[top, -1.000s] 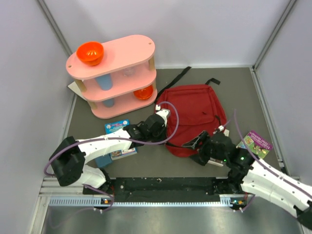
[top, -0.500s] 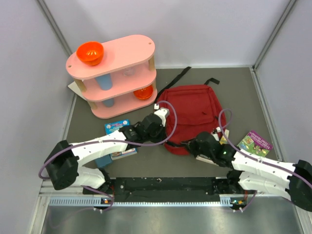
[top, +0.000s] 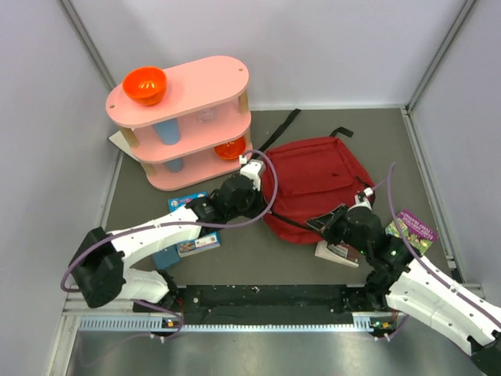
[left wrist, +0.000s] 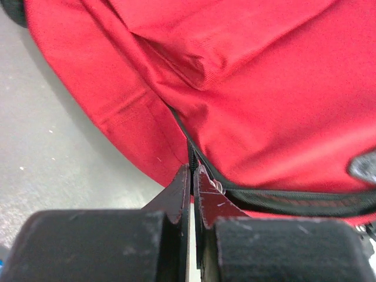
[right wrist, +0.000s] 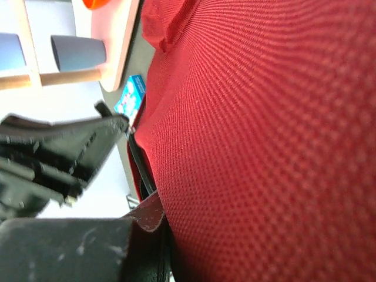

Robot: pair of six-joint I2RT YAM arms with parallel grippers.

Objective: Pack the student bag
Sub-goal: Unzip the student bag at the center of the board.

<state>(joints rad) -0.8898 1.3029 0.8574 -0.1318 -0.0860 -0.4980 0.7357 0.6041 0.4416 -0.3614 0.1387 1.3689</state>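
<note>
The student bag, dark red with black straps, lies at the middle of the grey table, its near side raised. My left gripper is at the bag's left edge. In the left wrist view that gripper is shut on the black zipper strip of the bag. My right gripper holds the bag's near edge. In the right wrist view, red bag fabric fills the right side of the frame and presses against the one visible finger of my right gripper; the other finger is hidden behind the fabric.
A pink three-tier shelf stands at the back left with an orange bowl on top and blue cups inside. A blue book lies under my left arm. A purple book lies at the right. Another book sits beneath my right wrist.
My right gripper went from open to shut on the bag's near edge and drew it up and to the right. My left gripper moved up and toward the back with the zipper edge.
</note>
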